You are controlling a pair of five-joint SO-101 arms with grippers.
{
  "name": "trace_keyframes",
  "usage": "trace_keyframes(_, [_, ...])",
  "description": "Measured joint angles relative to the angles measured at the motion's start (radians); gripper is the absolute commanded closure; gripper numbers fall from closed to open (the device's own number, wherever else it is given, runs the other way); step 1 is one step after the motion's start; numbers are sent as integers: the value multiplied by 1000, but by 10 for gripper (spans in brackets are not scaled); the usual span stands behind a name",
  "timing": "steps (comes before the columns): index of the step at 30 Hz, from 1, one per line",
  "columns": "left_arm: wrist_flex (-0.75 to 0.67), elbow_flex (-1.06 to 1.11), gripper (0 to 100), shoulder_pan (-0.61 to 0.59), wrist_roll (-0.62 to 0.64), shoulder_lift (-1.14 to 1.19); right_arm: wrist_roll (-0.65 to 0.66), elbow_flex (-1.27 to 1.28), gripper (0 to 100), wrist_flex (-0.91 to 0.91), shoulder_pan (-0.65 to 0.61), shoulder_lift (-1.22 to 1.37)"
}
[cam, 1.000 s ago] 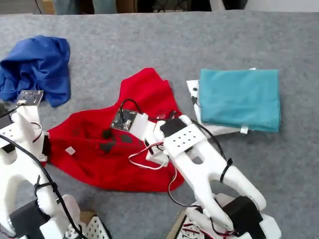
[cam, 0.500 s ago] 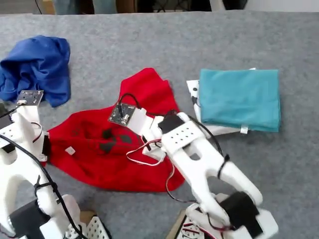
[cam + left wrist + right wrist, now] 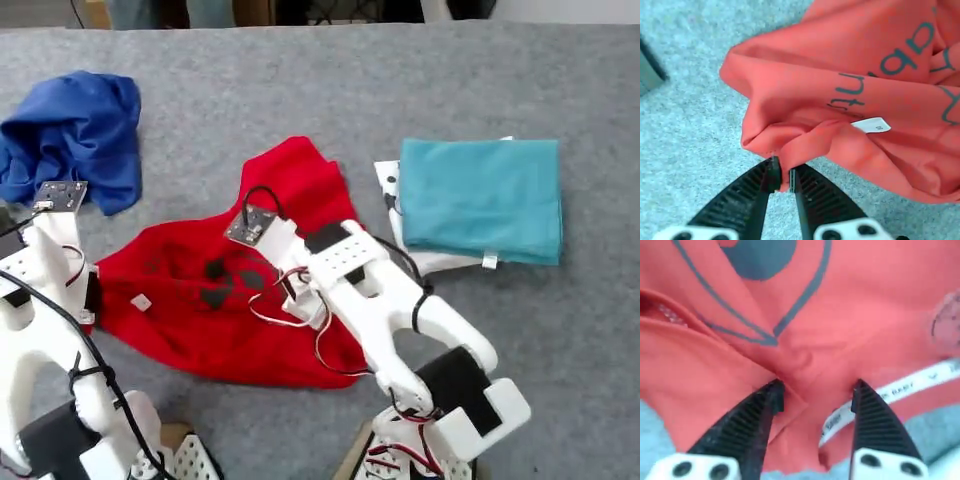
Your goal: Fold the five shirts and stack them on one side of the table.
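My L gripper (image 3: 781, 172) is clenched on a bunched edge of the red shirt (image 3: 840, 60), low over the counter (image 3: 685, 115). My R gripper (image 3: 815, 390) is spread wide, jaws straddling a crease by the white tape (image 3: 900, 386), nothing pinched. The shirt lies crumpled mid-counter, btwn the blue shirt (image 3: 70, 135) heap and the folded teal shirt (image 3: 480, 200) atop a white garment (image 3: 440, 262). Risks: R closes on 2+ layers or just the tape, so a pull drags a wad instead of spreading it flat. L's thin pinch could slip under tension.
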Motion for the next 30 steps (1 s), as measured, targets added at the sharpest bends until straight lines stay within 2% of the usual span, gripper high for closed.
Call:
trace_keyframes(6, [0, 0, 971, 0, 0, 0, -101, -38, 766, 117, 0, -147])
trace_keyframes(14, [0, 0, 971, 0, 0, 0, -265, 2, 766, 147, 0, -209])
trace_keyframes(16, [0, 0, 971, 0, 0, 0, -305, 6, 792, 149, 0, -209])
trace_keyframes(20, [0, 0, 971, 0, 0, 0, -353, 6, 894, 149, -15, -176])
trace_keyframes(24, [0, 0, 971, 0, 0, 0, -377, 6, 881, 124, -61, -112])
trace_keyframes(30, [0, 0, 971, 0, 0, 0, -411, 5, 869, 92, -64, 5])
